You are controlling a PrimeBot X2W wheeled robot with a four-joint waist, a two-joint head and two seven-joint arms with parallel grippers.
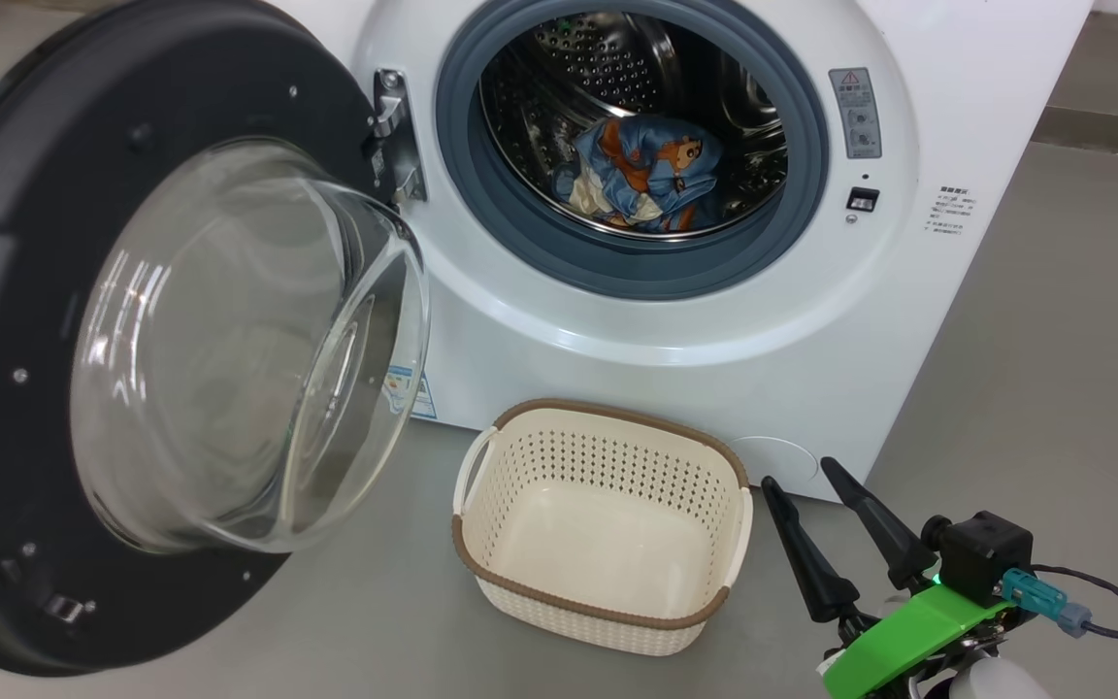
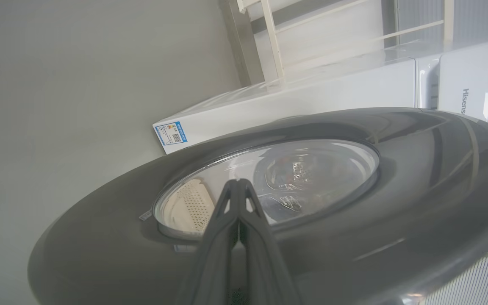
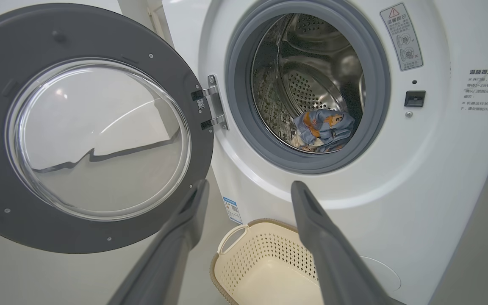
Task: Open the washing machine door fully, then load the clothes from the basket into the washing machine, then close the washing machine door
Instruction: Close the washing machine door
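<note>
The white front-loading washing machine [image 1: 714, 330] stands on the grey floor with its drum mouth uncovered. The washing machine door [image 1: 190, 349], black with a bulging glass bowl, hangs swung wide to the left on its metal hinge [image 1: 389, 126]. The basket [image 1: 608, 461] sits on the floor just before the machine, below the opening. The clothes [image 1: 651, 175], blue with orange cartoon figures, lie bunched at the bottom of the steel drum.

The right gripper [image 1: 797, 474] hovers low, just right of the basket, fingers spread and holding nothing. The left gripper [image 2: 238, 183] has its fingers pressed together, pointing at the door's outer glass; whether they touch it cannot be told.

A white panel [image 2: 466, 101] reads "Hisens", the rest hidden by the door. A warning sticker [image 1: 855, 112] carries a red triangle. Chinese print [image 1: 952, 214] and a blue label [image 1: 413, 388] are too small to read.
</note>
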